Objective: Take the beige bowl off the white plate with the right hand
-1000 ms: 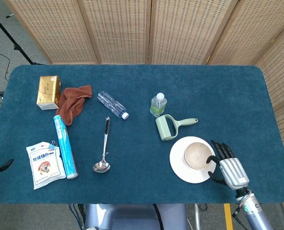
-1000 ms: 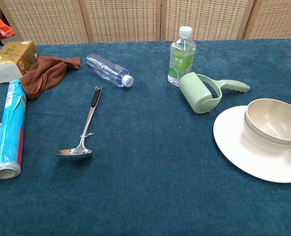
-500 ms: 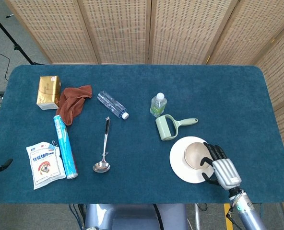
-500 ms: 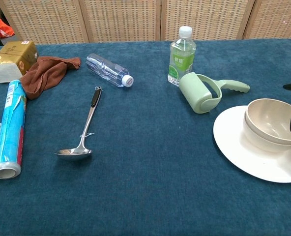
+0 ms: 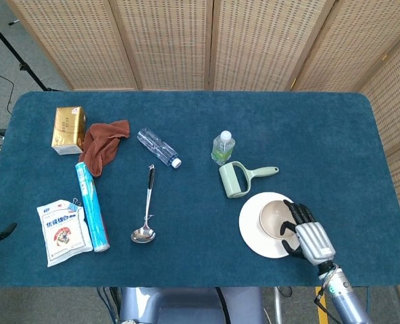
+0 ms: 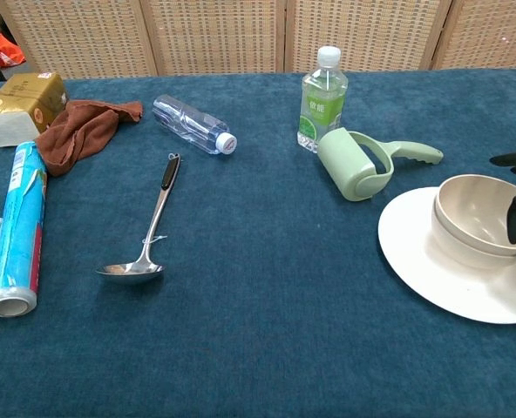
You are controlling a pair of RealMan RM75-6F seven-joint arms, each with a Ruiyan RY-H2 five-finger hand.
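Observation:
The beige bowl (image 5: 275, 218) sits in another bowl on the white plate (image 5: 253, 233) at the front right of the blue table. My right hand (image 5: 307, 234) is at the bowl's right side, its dark fingers spread over the rim. In the chest view the bowl (image 6: 474, 214) still rests in the other one on the plate (image 6: 413, 254), and one of the fingertips (image 6: 515, 218) dips inside the rim while another hovers behind it. Whether the fingers touch the bowl is unclear. Only two dark fingertips (image 5: 3, 233) of my left hand show, at the far left edge, apart and holding nothing.
A green lint roller (image 5: 235, 178) and a small bottle (image 5: 221, 147) lie just behind the plate. Further left are a ladle (image 5: 146, 209), a clear bottle (image 5: 158, 148), a brown cloth (image 5: 103, 144), a blue roll (image 5: 92, 206), a gold box (image 5: 69, 129) and a white packet (image 5: 63, 231).
My right hand has moved left and closer to the bowl, bringing its fingers over the rim. The bowl and plate have not moved.

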